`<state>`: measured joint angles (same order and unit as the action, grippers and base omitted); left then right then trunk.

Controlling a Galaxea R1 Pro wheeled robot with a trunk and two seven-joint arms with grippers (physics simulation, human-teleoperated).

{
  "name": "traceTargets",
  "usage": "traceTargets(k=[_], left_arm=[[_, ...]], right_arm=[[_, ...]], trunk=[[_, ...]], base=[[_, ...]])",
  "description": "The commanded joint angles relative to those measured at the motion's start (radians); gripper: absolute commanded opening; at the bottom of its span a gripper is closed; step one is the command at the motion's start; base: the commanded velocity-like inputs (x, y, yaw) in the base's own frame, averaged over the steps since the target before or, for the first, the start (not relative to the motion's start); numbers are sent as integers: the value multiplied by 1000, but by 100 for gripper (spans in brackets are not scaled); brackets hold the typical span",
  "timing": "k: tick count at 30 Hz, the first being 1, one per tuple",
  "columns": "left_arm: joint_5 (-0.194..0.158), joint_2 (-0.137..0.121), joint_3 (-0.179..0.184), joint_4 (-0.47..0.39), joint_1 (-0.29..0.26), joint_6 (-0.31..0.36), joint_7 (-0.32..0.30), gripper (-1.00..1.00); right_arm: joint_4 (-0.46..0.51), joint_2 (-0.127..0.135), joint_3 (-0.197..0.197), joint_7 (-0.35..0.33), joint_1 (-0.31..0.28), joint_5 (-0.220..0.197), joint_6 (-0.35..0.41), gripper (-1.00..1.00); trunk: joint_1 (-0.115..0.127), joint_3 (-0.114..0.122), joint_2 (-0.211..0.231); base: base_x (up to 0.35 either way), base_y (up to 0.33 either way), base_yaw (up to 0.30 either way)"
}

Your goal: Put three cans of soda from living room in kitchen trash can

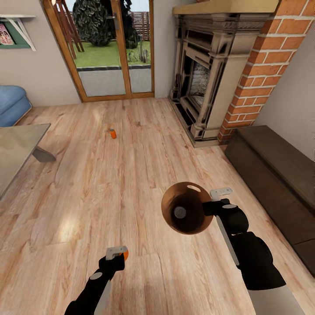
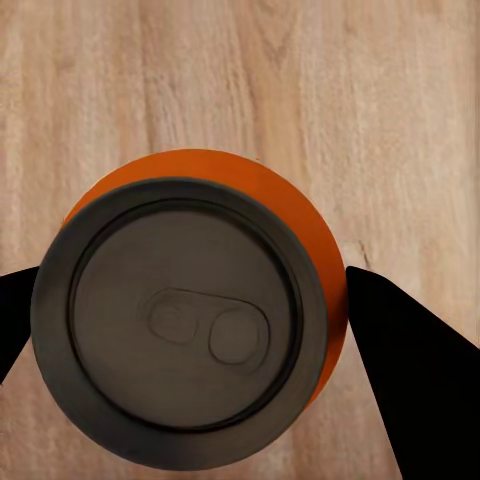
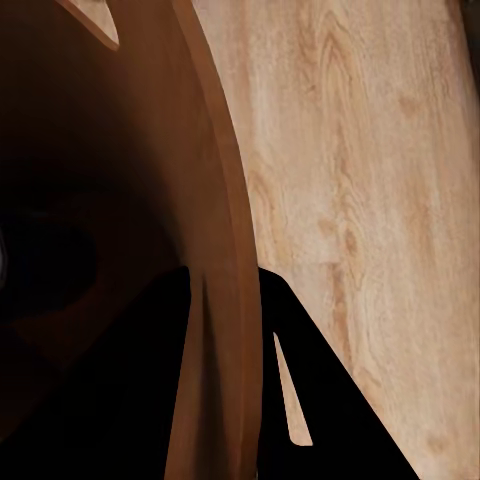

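Observation:
I am in the living room. My left gripper (image 1: 117, 254) is shut on an orange can of soda (image 1: 124, 253). In the left wrist view its grey top (image 2: 185, 320) sits between the dark fingers (image 2: 410, 370), above the plank floor. My right gripper (image 1: 210, 204) is shut on the rim of the tash can (image 1: 186, 199), held off the floor with its coppery inside facing up. In the right wrist view the rim wall (image 3: 215, 240) runs between the fingers. A grey can top (image 1: 180, 212) shows inside the bin. Another can of soda (image 1: 113, 133) stands on the floor farther ahead.
A glass coffee table (image 1: 17, 146) and a blue sofa (image 1: 11, 105) are at the left. The brick fireplace (image 1: 210, 74) and a long dark low bench (image 1: 275, 175) line the right side. Wood-framed glass doors (image 1: 109, 48) are straight ahead. Open wood floor (image 1: 109, 183) lies between.

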<state>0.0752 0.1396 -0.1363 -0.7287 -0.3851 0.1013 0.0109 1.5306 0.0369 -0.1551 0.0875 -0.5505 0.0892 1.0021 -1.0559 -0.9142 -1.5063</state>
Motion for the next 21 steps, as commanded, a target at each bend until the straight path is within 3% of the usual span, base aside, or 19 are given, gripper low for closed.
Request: traceTargets(k=[1, 17, 21], left_arm=[[0, 0, 0, 0, 0, 0, 0, -100], [0, 0, 1, -2, 0, 0, 0, -100], [0, 0, -2, -26, 0, 0, -1, -100]], right_arm=[[0, 0, 0, -3, 0, -5, 0, -100], [0, 0, 0, -3, 0, -5, 0, -100], [-2, 0, 0, -3, 0, -5, 0, -100]], trunk=[[4, 5, 7], [65, 81, 119], [65, 85, 119]], base=[[0, 0, 0], [0, 0, 0], [0, 0, 0]])
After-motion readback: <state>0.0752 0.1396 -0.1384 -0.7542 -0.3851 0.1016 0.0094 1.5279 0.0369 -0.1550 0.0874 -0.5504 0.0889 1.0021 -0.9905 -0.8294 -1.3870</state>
